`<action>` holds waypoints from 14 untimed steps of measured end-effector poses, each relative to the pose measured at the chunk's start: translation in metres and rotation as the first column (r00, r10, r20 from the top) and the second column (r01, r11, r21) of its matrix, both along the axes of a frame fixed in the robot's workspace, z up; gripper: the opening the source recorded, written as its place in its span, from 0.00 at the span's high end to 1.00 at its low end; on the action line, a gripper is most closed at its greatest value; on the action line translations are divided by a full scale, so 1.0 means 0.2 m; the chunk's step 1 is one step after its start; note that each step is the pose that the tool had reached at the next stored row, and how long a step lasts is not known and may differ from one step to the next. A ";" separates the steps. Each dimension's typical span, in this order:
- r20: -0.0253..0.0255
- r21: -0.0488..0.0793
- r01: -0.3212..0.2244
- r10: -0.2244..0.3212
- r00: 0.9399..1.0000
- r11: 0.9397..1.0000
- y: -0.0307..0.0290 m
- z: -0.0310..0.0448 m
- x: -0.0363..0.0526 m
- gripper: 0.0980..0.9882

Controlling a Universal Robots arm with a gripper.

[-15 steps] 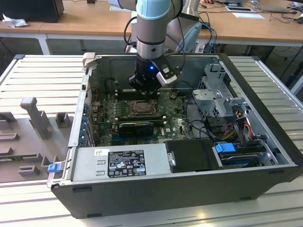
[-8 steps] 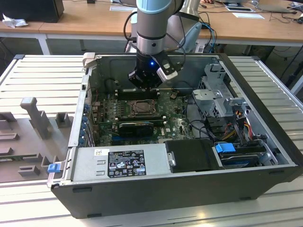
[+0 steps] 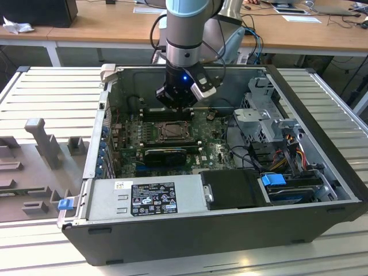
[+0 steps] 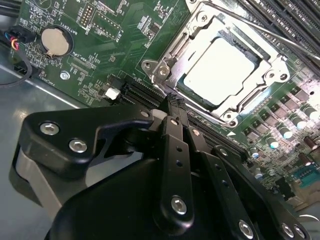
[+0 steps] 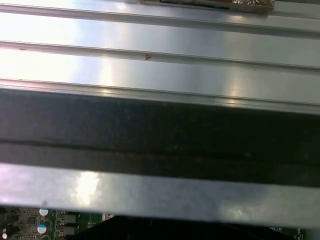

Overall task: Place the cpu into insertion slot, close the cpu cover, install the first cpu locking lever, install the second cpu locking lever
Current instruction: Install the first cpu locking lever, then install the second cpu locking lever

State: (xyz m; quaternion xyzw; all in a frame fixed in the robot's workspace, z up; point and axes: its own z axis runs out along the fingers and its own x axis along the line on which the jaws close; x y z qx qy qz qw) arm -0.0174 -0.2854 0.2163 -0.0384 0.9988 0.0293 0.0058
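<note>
CPU (image 4: 222,70) seated in slot (image 4: 165,52), cover (image 4: 260,82) down; gripper (image 4: 172,102) pinched together, empty, near slot edge; could snag unlatched lever.

Your exterior view looks down from high in front of the open computer case (image 3: 230,224), taking in the whole case, the ribbed tabletop (image 3: 52,92) around it and the arm above the motherboard (image 3: 213,150). Your second wrist view sits close behind the claw (image 4: 172,102), looking past it onto the insertion slot (image 4: 217,70); both views share that slot. Your first wrist view faces sideways, very near the case wall (image 5: 160,130) and ribbed tabletop.
</note>
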 end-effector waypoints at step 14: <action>0.000 0.000 0.000 0.000 1.000 1.000 -0.027 0.017 0.000 0.99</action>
